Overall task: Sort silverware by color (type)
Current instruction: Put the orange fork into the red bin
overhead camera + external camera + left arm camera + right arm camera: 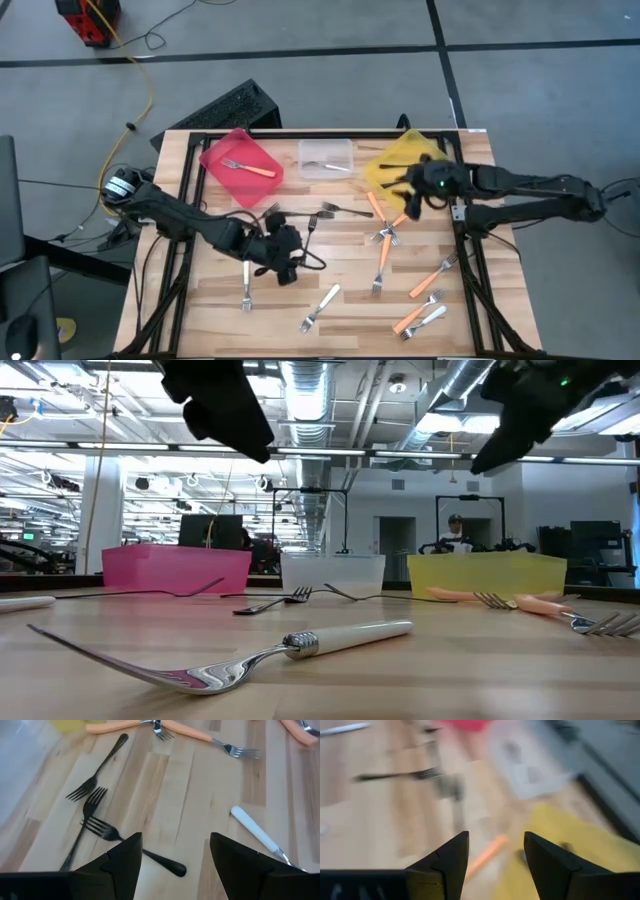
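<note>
Wooden table [330,275], black fork [132,847] lying diagonally, both grippers' fingers apart, seemingly empty

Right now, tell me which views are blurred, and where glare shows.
Right wrist view: motion-blurred throughout, bins and forks smeared; only the right tool is crisp. Left wrist view: sharp near the black forks, slightly soft at the far edge. Low view: ceiling lights glare overhead; the white fork glints. High view: even, no glare.
</note>
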Available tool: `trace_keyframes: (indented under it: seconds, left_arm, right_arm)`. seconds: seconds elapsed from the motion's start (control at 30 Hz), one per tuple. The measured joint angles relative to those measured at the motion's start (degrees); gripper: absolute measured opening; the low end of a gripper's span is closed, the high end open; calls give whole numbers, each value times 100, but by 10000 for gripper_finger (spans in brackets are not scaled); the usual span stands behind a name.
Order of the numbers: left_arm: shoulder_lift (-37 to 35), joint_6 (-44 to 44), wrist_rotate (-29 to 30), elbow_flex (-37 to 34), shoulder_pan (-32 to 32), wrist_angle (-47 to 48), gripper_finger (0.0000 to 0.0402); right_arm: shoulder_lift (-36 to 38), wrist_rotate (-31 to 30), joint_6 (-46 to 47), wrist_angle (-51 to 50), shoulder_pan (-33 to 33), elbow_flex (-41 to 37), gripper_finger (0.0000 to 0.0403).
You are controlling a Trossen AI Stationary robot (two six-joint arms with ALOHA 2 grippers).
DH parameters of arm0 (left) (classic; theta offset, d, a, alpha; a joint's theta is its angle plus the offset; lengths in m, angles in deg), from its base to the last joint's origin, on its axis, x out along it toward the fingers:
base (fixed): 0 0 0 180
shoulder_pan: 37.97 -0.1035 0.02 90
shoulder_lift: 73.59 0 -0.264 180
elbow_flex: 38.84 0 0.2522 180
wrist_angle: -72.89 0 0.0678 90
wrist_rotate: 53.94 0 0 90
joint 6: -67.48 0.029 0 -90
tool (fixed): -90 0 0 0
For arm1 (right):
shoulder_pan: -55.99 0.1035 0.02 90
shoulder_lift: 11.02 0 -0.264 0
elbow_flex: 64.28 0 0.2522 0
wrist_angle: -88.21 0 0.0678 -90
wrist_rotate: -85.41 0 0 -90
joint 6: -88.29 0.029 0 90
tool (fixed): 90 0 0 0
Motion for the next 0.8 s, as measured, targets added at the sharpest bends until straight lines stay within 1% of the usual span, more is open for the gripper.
trace_keyframes:
  seconds: [0.1, 0.27, 0.4, 0.5, 0.6, 0.7, 0.8]
  left_arm:
    - [0, 154, 6, 0, 56, -54, 219]
    - [-105, 142, 32, 0, 210, -31, 219]
    - [-295, 125, 35, 0, 369, 43, 219]
    - [-465, 78, 42, 0, 450, 148, 219]
    - [-605, 36, 189, 0, 521, 249, 219]
    - [-703, 34, 379, 0, 581, 370, 219]
    - [-750, 5, 471, 0, 581, 482, 219]
  right_arm:
    - [-83, 164, 199, 25, 684, -11, 217]
    - [-565, 209, 847, -74, 1824, -90, 217]
    - [-1031, 105, 1657, -534, 2690, -90, 217]
    - [-1334, 66, 2527, -1031, 3296, -90, 217]
    - [-1578, 201, 3227, -1345, 3963, -90, 217]
    - [-1782, 197, 3622, -1360, 4608, -90, 217]
    - [-1984, 195, 3841, -1233, 5094, -83, 217]
